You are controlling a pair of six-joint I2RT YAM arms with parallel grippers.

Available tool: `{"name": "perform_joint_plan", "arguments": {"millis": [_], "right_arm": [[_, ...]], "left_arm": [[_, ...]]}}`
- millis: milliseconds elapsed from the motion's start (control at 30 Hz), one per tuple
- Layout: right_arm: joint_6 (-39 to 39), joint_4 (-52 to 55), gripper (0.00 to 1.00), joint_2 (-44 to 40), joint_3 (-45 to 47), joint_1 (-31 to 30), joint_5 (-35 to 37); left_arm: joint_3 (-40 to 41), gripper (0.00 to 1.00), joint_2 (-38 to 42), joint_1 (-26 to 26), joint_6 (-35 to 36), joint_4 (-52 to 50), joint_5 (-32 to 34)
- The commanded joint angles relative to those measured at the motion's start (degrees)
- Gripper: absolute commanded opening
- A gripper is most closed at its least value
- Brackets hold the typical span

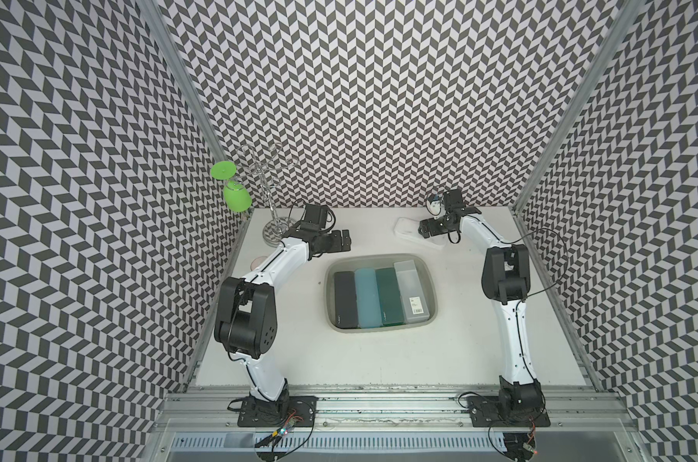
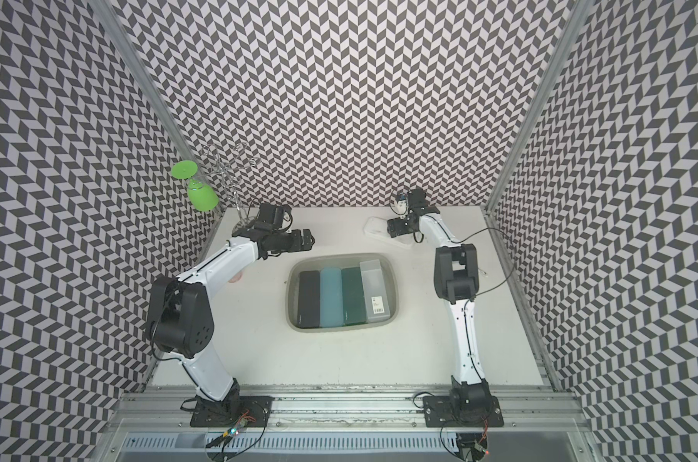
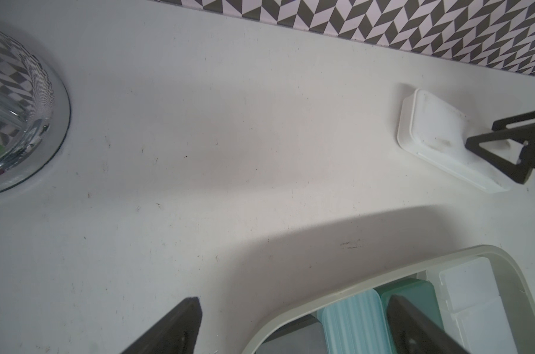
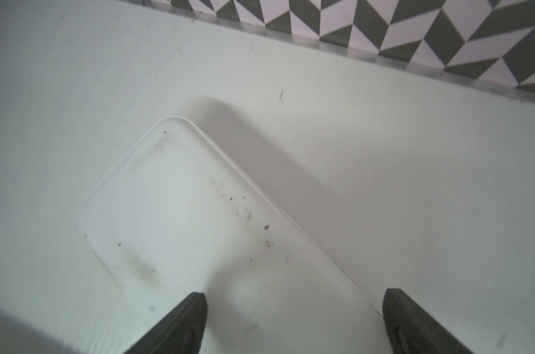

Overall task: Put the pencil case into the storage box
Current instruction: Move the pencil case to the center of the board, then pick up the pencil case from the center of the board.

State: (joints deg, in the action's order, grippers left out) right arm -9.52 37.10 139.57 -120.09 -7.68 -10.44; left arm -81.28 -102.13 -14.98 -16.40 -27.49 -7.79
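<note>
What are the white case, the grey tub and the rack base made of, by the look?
The white pencil case: likely hard plastic, satin, with a moulded raised rim, rounded corners and dirt specks. The storage box: seemingly grey plastic, matte, slightly translucent at the flared rim. The rack base: probably chromed or polished metal, since it mirrors the chevron wall.

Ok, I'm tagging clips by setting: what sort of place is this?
Probably a robot test cell: chevron walls enclose a white table, and the left arm and right arm stand on a metal rail.
</note>
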Motion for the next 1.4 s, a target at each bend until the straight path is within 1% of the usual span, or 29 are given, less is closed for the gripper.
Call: {"name": "perform_joint_plan", "arguments": {"millis": [0, 100, 200, 300, 367, 433, 500, 567, 633, 700, 767, 867, 900, 1000, 1267, 1367], "right_arm": [[-0.26, 6.07, 0.92, -5.83, 9.41, 0.4, 6.05], [0.31, 6.77, 0.92, -12.92, 20.44, 0.6, 10.0], [2.48, 6.58, 0.92, -21.21, 31.9, 0.57, 11.41], [5.1, 8.26, 0.92, -29.23, 41.32, 0.6, 12.63], [7.44, 9.91, 0.93, -34.04, 45.25, 0.59, 12.07], [9.06, 11.16, 0.98, -38.15, 47.8, 0.61, 12.28], [8.95, 11.81, 1.0, -41.38, 48.89, 0.55, 11.27], [7.25, 10.3, 1.0, -43.42, 49.43, 0.29, 9.73], [5.72, 8.93, 1.0, -43.49, 48.69, 0.26, 7.09], [4.89, 9.44, 1.0, -40.96, 46.43, 0.04, 5.43], [4.79, 10.04, 1.0, -38.52, 44.89, -0.76, 5.21], [5.51, 9.84, 1.0, -36.02, 44.67, -2.44, 6.65], [5.89, 9.89, 1.0, -35.34, 44.84, -2.64, 6.06], [7.33, 9.32, 1.0, -34.72, 46.4, -3.49, 5.19], [8.46, 6.58, 1.0, -33.65, 53.34, -4.22, 8.18], [8.64, 6.07, 1.0, -32.99, 54.5, -4.25, 8.04]], "left_arm": [[-2.07, 1.0, -0.12, -0.22, -0.44, 0.2, -1.0], [-1.79, 1.0, -0.15, -0.22, -0.45, -0.2, -0.88], [-1.34, 1.0, -0.16, -0.22, -0.77, -0.27, -1.1], [-1.6, 1.0, -0.49, -0.31, -1.0, -0.72, -1.5], [-1.78, 1.0, -0.62, -0.44, -1.25, -0.99, -1.5], [-1.99, 0.99, -1.07, -0.57, -1.35, -1.13, -1.52], [-2.66, 1.0, -1.62, -0.74, -1.61, -1.66, -1.94], [-3.46, 1.0, -1.98, -0.97, -1.61, -2.43, -2.14], [-4.04, 0.99, -2.05, -1.18, -1.57, -2.99, -2.14], [-4.7, 0.99, -2.03, -1.36, -1.62, -3.81, -2.08], [-5.36, 1.0, -1.98, -1.38, -1.62, -4.8, -1.87], [-5.23, 1.0, -1.68, -1.44, -1.61, -5.59, -1.11], [-5.08, 0.99, -1.61, -1.45, -1.46, -5.88, -0.87], [-4.32, 1.0, -1.39, -1.43, -1.49, -6.18, -0.48], [-3.49, 1.0, -1.91, -1.41, -0.97, -6.08, -0.37], [-4.21, 1.0, -2.29, -1.43, -0.91, -6.34, -0.25]]}}
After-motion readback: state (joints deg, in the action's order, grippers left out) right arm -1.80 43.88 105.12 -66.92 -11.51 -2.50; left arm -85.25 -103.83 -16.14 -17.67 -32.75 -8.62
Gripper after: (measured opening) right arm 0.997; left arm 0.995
